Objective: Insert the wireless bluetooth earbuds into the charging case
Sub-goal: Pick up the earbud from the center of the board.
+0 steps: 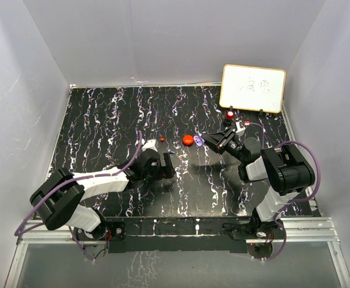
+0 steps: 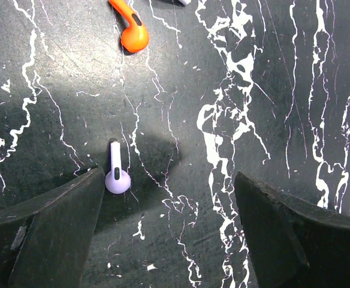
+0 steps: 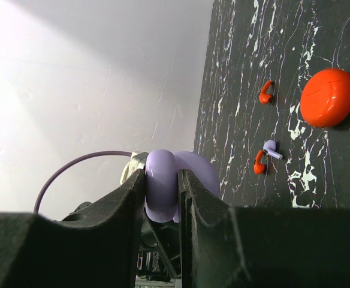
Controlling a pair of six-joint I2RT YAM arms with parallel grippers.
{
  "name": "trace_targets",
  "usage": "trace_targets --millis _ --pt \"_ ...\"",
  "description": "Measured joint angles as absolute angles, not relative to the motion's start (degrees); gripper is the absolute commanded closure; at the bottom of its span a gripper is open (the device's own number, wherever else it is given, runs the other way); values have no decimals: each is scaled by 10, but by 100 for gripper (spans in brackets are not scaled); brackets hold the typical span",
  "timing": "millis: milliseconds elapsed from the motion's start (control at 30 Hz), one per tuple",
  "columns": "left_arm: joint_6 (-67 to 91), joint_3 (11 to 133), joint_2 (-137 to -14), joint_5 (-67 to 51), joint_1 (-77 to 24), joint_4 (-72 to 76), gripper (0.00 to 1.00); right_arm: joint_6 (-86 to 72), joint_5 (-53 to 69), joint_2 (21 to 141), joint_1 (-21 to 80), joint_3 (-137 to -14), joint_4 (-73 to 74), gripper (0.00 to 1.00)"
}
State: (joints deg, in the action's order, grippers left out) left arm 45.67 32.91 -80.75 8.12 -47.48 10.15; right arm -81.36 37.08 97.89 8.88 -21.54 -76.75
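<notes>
Marbled counter (image 2: 253,90) — wide left pincer (image 2: 169,198) over purple earbud (image 2: 116,174), probably light and slick, best grasped at the bulb; right pincer (image 3: 162,174) clamps purple case (image 3: 199,168).

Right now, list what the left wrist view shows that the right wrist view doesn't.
Left wrist only: a purple earbud close by one finger of the open left gripper. Right wrist only: the right gripper shut on the purple case, plus the red case. Both: the table, with a purple earbud and a red earbud lying on it.
</notes>
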Motion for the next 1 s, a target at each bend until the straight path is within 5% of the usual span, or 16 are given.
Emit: trace_targets --millis 1000 --pt "511 332 -793 94 -531 69 16 -814 373 979 89 -215 -770 100"
